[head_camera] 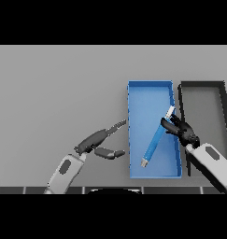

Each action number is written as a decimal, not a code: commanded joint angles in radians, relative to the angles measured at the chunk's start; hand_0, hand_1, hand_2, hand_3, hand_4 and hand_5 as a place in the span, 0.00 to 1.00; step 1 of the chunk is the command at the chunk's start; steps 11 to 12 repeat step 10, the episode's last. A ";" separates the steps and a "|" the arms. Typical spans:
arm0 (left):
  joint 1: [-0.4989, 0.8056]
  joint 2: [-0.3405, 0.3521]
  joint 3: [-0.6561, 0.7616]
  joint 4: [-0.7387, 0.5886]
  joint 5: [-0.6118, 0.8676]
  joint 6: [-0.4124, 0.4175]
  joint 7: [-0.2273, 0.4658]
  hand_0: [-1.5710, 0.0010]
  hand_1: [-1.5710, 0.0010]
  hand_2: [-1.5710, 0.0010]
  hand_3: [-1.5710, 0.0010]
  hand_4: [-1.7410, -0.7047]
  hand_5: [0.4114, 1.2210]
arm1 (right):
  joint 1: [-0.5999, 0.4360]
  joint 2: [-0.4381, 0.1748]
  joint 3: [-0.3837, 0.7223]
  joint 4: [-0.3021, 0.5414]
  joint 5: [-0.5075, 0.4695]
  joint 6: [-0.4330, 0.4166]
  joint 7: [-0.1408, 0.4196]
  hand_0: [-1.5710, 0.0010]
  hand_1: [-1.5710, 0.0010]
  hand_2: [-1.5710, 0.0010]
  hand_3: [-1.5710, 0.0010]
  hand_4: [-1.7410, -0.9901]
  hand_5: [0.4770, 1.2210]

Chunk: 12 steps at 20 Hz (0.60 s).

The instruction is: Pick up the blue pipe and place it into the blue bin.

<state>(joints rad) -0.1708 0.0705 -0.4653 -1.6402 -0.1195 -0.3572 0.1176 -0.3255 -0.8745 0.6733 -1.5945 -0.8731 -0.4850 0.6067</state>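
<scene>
Grey, matte tabletop (54, 88) fills the scene and carries two open-topped containers toward its right side. Right hand (184, 131), dark and mounted on a white and grey arm entering from the lower right corner, sits over the right wall of the blue rectangular bin (150, 95), its fingers curled round the upper end of the slender blue pipe (155, 139). That pipe has a pale tip at its upper end and a grey cap at its lower end; it runs diagonally within the bin's outline, upper end near the right wall, lower end toward the near wall. Whether the lower end rests on the bin floor cannot be determined. Just beside the bin's right wall stands a dark grey rectangular bin with black walls (181, 100), reaching the table's right edge. Left hand (102, 141) lies near the table's near edge, just left of the blue bin and apart from it, fingers extended and spread, holding nothing.
</scene>
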 commanded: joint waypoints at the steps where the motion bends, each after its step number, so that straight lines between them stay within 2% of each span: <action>1: 0.005 0.004 0.005 0.001 0.001 0.002 -0.005 1.00 1.00 1.00 1.00 0.83 0.08 | 0.004 0.002 -0.001 0.006 -0.001 0.020 -0.019 0.85 0.92 0.97 0.99 0.78 0.40; 2: 0.002 0.002 0.007 -0.001 -0.001 0.007 -0.002 1.00 1.00 1.00 1.00 0.83 0.08 | 0.005 0.014 0.000 0.001 -0.006 0.029 -0.031 0.88 0.94 0.97 0.99 0.78 0.42; 3: -0.005 -0.003 0.005 0.000 -0.002 0.009 0.008 1.00 1.00 1.00 1.00 0.83 0.08 | 0.001 0.002 -0.009 -0.009 -0.015 0.025 -0.017 0.90 0.95 0.98 0.99 0.77 0.43; 4: -0.002 0.003 0.008 -0.005 0.002 0.007 0.004 1.00 1.00 1.00 1.00 0.83 0.08 | 0.012 0.000 -0.018 -0.021 -0.027 0.024 -0.028 0.92 0.96 0.98 0.99 0.78 0.45; 6: -0.005 0.000 0.007 -0.011 0.004 0.007 0.018 1.00 1.00 1.00 1.00 0.83 0.08 | 0.002 0.007 -0.014 -0.008 -0.024 0.027 -0.024 0.86 0.94 0.98 1.00 0.78 0.44; 12: -0.008 -0.001 0.005 -0.008 0.006 0.002 0.018 1.00 1.00 1.00 1.00 0.83 0.08 | -0.004 0.017 -0.003 -0.007 -0.012 0.022 -0.028 0.86 0.94 0.98 1.00 0.78 0.43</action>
